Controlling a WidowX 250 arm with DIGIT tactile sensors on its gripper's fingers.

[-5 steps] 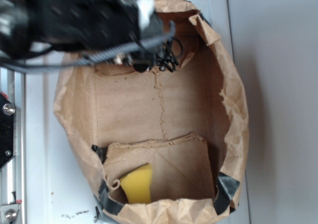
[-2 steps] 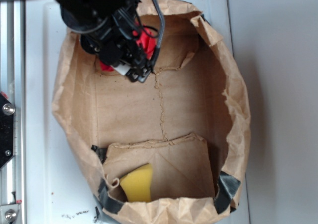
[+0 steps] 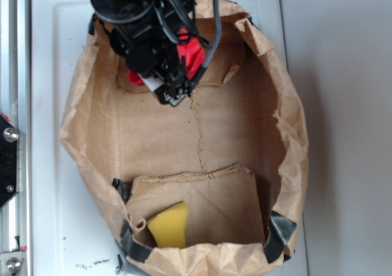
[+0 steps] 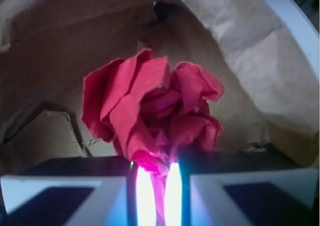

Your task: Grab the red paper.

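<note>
Exterior view: a white tabletop carries a big brown paper bag lying open, with a yellow sponge-like block at its near end. At the far end, the black claw is pinched narrowly onto the red paper, which bulges above the fingers in the wrist view.

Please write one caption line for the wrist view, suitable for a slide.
Gripper pinches the crumpled red paper between its fingers, inside the brown paper bag.
</note>
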